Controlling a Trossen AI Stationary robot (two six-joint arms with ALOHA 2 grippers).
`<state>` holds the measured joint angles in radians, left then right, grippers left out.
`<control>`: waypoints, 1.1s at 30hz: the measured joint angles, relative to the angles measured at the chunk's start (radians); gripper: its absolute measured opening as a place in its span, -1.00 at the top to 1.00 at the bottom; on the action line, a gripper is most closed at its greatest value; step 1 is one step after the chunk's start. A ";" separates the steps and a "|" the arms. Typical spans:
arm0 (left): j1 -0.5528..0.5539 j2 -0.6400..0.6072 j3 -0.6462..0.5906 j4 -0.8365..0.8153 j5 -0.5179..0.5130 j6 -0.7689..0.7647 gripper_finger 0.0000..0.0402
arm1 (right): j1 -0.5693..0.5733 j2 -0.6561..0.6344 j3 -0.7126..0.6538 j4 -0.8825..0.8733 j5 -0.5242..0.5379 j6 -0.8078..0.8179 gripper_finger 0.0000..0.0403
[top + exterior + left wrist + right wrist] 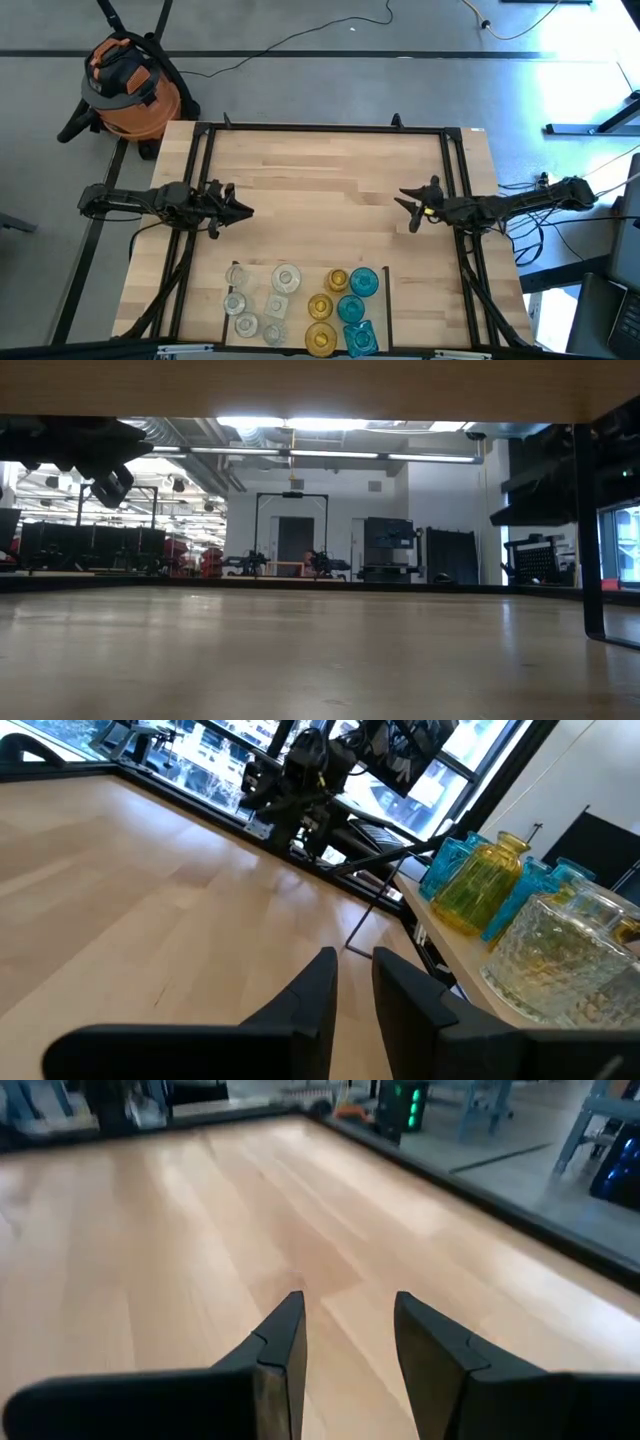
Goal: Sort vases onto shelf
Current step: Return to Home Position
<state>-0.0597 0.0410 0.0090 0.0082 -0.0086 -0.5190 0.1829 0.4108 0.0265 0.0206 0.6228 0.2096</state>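
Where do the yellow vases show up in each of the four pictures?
High view: yellow vases at the bottom edge, between the clear vases and blue vases.
Low view: not in it.
Left wrist view: one yellow vase at right, among blue ones.
Right wrist view: not in it.
Shared landmark: the pale wood table.

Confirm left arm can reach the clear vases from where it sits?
Probably yes. The left gripper hangs empty over bare table, the clear vases stand close by on its own side, and nothing lies between them.
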 joint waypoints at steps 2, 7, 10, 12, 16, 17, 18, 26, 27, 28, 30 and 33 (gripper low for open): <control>0.000 0.000 0.000 0.000 0.000 0.000 0.70 | 0.000 0.032 0.000 0.000 -0.012 0.000 0.43; 0.000 0.000 0.000 0.000 0.000 0.000 0.70 | 0.000 0.082 0.000 0.000 -0.014 0.000 0.43; 0.000 0.000 0.000 0.000 -0.001 -0.001 0.70 | 0.000 0.091 0.000 0.000 -0.014 0.000 0.43; 0.000 0.000 0.000 0.000 -0.001 -0.001 0.70 | 0.000 0.091 0.000 0.000 -0.014 0.001 0.43; 0.000 0.000 0.000 0.000 -0.001 -0.001 0.70 | 0.000 0.091 0.000 0.000 -0.014 0.001 0.43; 0.000 0.000 0.000 0.000 -0.001 -0.001 0.70 | 0.000 0.091 0.000 0.000 -0.014 0.002 0.43; 0.000 0.000 0.000 0.000 -0.001 -0.001 0.70 | 0.000 0.091 0.000 0.000 -0.014 0.002 0.43; 0.000 0.000 0.000 0.000 -0.001 -0.001 0.70 | 0.000 0.091 0.000 0.000 -0.014 0.002 0.43; 0.000 0.000 0.000 0.000 -0.001 -0.001 0.70 | 0.000 0.091 0.000 0.000 -0.014 0.002 0.43; 0.000 0.000 0.000 0.000 -0.001 -0.001 0.70 | 0.000 0.091 0.000 0.000 -0.014 0.002 0.43; 0.000 0.000 0.000 0.000 -0.001 -0.001 0.70 | 0.000 0.091 0.000 0.000 -0.014 0.002 0.43; 0.000 0.000 0.000 0.000 -0.001 -0.001 0.70 | 0.000 0.091 0.000 0.000 -0.014 0.002 0.43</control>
<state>-0.0597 0.0410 0.0090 0.0082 -0.0097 -0.5198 0.1829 0.5018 0.0265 0.0208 0.6090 0.2119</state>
